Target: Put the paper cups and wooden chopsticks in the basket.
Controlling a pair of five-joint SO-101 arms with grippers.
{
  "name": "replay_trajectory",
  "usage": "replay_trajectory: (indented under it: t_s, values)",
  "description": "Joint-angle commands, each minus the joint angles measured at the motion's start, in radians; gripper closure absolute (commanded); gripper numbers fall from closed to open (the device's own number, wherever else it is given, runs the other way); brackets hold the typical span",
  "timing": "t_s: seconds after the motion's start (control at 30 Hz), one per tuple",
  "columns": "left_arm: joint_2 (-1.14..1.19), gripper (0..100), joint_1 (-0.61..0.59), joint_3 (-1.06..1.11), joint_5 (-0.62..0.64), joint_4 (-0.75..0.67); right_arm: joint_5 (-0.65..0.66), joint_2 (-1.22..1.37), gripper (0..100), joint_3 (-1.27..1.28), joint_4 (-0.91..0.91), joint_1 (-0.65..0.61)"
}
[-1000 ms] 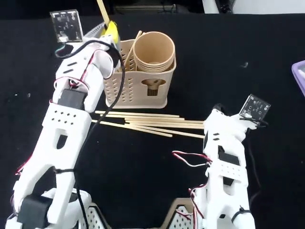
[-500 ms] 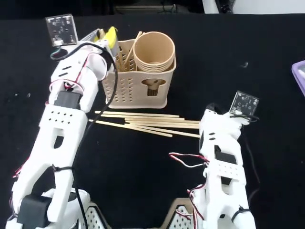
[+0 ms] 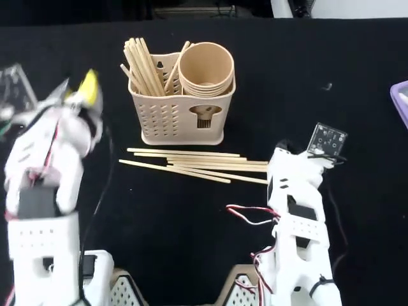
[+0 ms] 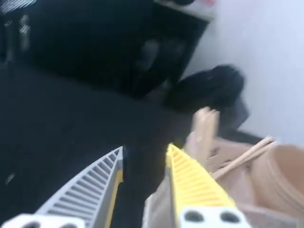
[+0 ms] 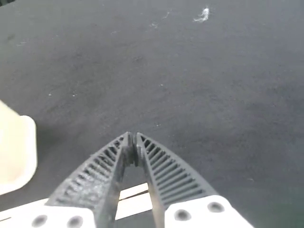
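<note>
The beige slotted basket stands at the table's back middle. Stacked paper cups fill its right compartment, and a bundle of wooden chopsticks leans in its left one. Several more chopsticks lie flat on the black table just in front of the basket. My left gripper hangs open and empty to the left of the basket, its yellow finger showing from above. My right gripper is shut on nothing, low over the right ends of the loose chopsticks.
A purple object pokes in at the right edge. The right arm's body covers the front right of the table. A basket corner shows beside the right gripper.
The left arm held chopsticks over the basket, let them go into the left compartment, then swung away to the left. The right arm shifted slightly left.
</note>
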Motion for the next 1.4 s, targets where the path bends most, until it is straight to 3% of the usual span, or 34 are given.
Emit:
replay_trajectory:
  t_s: [0.0, 0.2, 0.37, 0.47, 0.63, 0.83, 1.0, 1.23, 1.37]
  values:
    - [-0.238, 92, -0.142, 0.243, -0.009, 0.103, 0.008, -0.005, 98.3, -0.007, -0.017, 0.028]
    - [-0.548, 93, -0.203, 0.679, -0.285, 0.081, 0.072, -0.012, 98.3, -0.067, 0.098, 0.026]
    - [-0.815, 93, -0.2, 0.914, -0.321, 0.11, 0.08, -0.114, 98.3, -0.125, 0.334, 0.02]
    - [-0.778, 93, -0.202, 0.912, -0.318, 0.15, 0.132, -0.223, 98.3, -0.134, 0.465, 0.006]
    - [-0.733, 93, -0.17, 0.915, -0.318, 0.161, 0.328, -0.381, 97.5, -0.134, 0.624, -0.149]
    - [-0.726, 93, -0.153, 0.918, -0.316, 0.16, 0.339, -0.443, 78.8, -0.236, 0.804, -0.173]
    - [-0.724, 93, -0.153, 0.918, -0.315, 0.16, 0.443, -0.341, 83.7, -0.329, 0.868, -0.178]
    - [-0.727, 93, -0.145, 0.932, -0.322, 0.161, 0.594, -0.01, 83.1, -0.438, 0.878, -0.178]
    - [-0.732, 93, -0.145, 0.935, -0.322, 0.164, 0.743, 0.156, 83.1, -0.503, 0.842, -0.169]
